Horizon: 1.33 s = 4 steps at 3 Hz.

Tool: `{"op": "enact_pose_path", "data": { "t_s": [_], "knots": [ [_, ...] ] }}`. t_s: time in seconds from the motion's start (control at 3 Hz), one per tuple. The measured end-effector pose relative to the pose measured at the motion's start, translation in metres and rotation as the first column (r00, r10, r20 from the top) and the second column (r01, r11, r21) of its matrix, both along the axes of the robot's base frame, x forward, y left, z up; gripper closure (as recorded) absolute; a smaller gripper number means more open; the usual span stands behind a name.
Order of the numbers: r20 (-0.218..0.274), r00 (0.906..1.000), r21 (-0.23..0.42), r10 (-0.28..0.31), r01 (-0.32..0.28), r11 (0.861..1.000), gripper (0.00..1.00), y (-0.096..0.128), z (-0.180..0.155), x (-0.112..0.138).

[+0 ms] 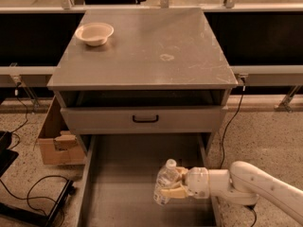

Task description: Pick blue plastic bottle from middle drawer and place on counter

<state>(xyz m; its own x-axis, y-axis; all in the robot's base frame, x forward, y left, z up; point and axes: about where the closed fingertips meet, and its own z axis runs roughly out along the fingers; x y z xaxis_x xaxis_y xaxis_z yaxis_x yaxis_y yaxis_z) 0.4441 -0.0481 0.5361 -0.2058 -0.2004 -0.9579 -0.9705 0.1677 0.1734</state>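
Note:
The blue plastic bottle (pixel 165 181), small and clear with a white cap, leans slightly in the right part of the open middle drawer (pixel 123 188). My gripper (pixel 171 183) reaches in from the right on a white arm and is shut on the bottle's body, its pale fingers (pixel 174 191) on either side of it. I cannot tell whether the bottle's base touches the drawer floor. The grey counter (pixel 142 46) lies above, with a small pale round stain (pixel 166 57) near its middle.
A cream bowl (pixel 94 33) sits on the counter's back left corner. A closed drawer front with a black handle (pixel 145 119) is above the open drawer. A cardboard box (pixel 57 138) and black cables (pixel 28 193) lie on the floor at left.

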Motion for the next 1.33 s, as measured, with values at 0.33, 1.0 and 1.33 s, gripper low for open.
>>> {"op": "enact_pose_path", "data": {
  "t_s": [0.33, 1.0, 1.33],
  "knots": [
    [0.054, 0.9959, 0.045, -0.073, 0.071, 0.996, 1.0, -0.034, 0.11, 0.0],
    [0.171, 0.9674, 0.026, -0.187, 0.185, 0.982, 1.0, -0.064, 0.329, 0.066],
    [0.204, 0.9481, -0.013, -0.244, 0.252, 0.968, 1.0, -0.058, 0.404, 0.122]
  ]
}}
